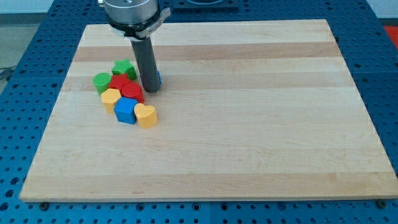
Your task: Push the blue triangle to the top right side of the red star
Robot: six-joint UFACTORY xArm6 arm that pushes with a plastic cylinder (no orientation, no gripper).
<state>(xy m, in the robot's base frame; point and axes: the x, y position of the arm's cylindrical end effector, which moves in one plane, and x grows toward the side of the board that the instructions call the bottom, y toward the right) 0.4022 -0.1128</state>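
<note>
Inspection found the rod standing upright over the cluster of blocks at the view's upper left of the wooden surface [249, 124], with the tip [150, 91] resting at the cluster's right edge. No hand was fitted to this arm, so no spread or pressed state applied; the rod ended plainly. The blue triangle [158, 78] was almost wholly hidden behind the rod, only a thin blue sliver showing at the rod's right side, so its shape could not be confirmed from this view. The red star [120, 83] lay just left of the rod, touching a second red block [132, 93] below it whose shape was unclear. Around these sat a green star [124, 67] toward the view's top, a green block [101, 81] at the left, a yellow block [111, 98], a blue cube [125, 111] and a yellow heart [146, 115] at the bottom. In the inspector's judgement the blue piece already stood to the right of the red star and roughly level with its upper part, so the step appeared close to complete. A short, gentle nudge toward the view's top would likely be enough, taken from the blue piece's lower side. Risk was noted of the rod brushing the red blocks and shifting the reference star, since all pieces were tightly packed.
</note>
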